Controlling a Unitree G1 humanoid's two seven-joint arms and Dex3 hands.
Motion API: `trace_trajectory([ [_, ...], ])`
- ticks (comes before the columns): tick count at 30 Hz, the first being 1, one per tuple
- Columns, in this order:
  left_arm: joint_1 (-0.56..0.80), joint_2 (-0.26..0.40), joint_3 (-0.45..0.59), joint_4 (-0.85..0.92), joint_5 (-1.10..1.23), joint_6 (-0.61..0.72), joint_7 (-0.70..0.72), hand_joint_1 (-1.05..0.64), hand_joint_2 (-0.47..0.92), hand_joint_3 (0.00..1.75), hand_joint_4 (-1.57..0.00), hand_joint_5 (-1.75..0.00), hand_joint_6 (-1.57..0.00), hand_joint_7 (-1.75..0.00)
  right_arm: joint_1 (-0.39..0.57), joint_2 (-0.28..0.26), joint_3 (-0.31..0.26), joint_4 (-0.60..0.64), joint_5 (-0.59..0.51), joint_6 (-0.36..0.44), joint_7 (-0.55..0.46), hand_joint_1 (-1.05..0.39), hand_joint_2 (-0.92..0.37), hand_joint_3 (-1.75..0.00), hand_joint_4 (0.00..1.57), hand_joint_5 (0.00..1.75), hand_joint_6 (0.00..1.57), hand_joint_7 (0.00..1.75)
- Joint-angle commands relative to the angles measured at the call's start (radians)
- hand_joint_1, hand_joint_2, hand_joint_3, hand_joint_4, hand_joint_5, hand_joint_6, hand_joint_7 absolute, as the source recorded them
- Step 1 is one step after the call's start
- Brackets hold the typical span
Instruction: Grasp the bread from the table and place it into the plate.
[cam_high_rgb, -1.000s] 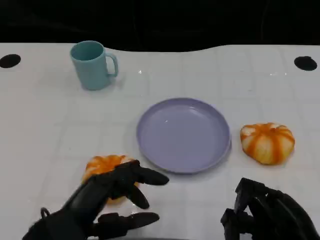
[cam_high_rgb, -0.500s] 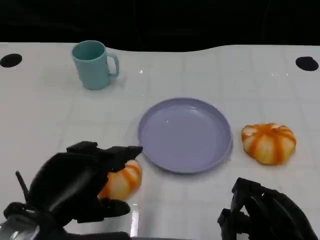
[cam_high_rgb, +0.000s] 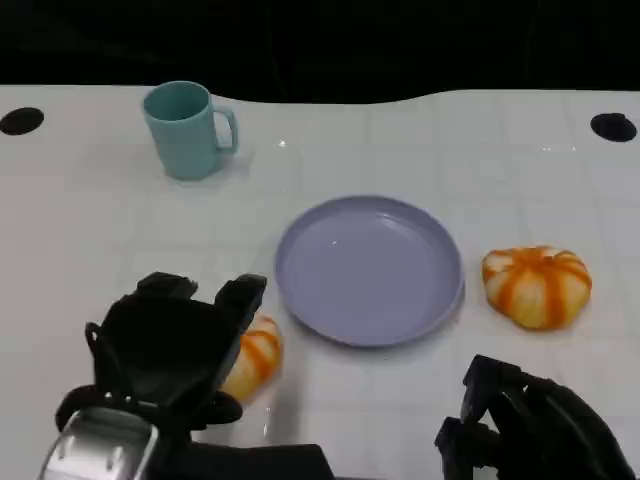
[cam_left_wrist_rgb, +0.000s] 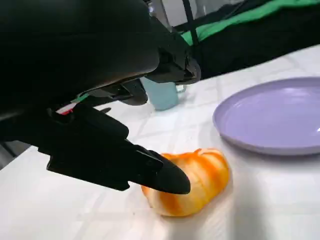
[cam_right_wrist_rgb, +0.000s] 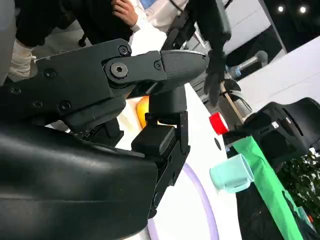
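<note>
Bread (cam_high_rgb: 255, 358) is lying on the white worktop (cam_high_rgb: 420, 150) just left of the purple plate (cam_high_rgb: 369, 268), partly under the left hand (cam_high_rgb: 175, 345), whose spread fingers are arching over it without holding it.

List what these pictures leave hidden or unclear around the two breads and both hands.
- Head view: the left hand covers most of the near bread; contact under the palm is hidden.
- Left wrist view: fingers overlap that bread; whether they grip it cannot be told.
- Head view: the right hand is cut by the lower edge.
- Right wrist view: its own fingers partly block the near bread.
</note>
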Motion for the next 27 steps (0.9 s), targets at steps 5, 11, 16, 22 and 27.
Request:
trace_trajectory([
  [5, -0.088, -0.028, -0.035, 0.186, 0.007, 0.037, 0.020, -0.66, 0.86, 0.01, -0.34, -0.12, -0.23, 0.00, 0.004, -0.015, -0.010, -0.009, 0.001, -0.005, -0.001, -0.74, -0.92, -0.23, 0.90, 1.60, 0.80, 1.37],
  [11, -0.157, -0.042, -0.051, 0.370, -0.049, 0.050, 0.094, -0.66, 0.86, 0.00, -0.37, -0.11, -0.23, 0.00, 0.001, -0.015, -0.013, 0.005, 0.005, -0.013, 0.011, -0.73, -0.92, -0.22, 0.89, 1.60, 0.80, 1.37],
  [16, -0.202, -0.041, -0.070, 0.505, -0.104, 0.042, 0.212, -0.66, 0.87, 0.01, -0.38, -0.09, -0.24, -0.01, 0.000, -0.016, -0.012, 0.002, 0.003, -0.006, 0.005, -0.73, -0.92, -0.21, 0.89, 1.59, 0.80, 1.37],
  [22, -0.255, -0.036, -0.096, 0.638, -0.165, 0.044, 0.306, -0.64, 0.87, 0.00, -0.39, -0.08, -0.25, 0.00, 0.000, -0.016, -0.011, 0.003, -0.001, -0.011, 0.006, -0.73, -0.92, -0.23, 0.89, 1.59, 0.79, 1.36],
  [27, -0.284, -0.031, -0.111, 0.722, -0.232, 0.038, 0.327, -0.49, 0.86, 0.00, -0.56, -0.13, -0.39, -0.03, 0.003, -0.014, -0.010, -0.001, 0.002, -0.008, 0.004, -0.73, -0.92, -0.22, 0.90, 1.59, 0.80, 1.35],
])
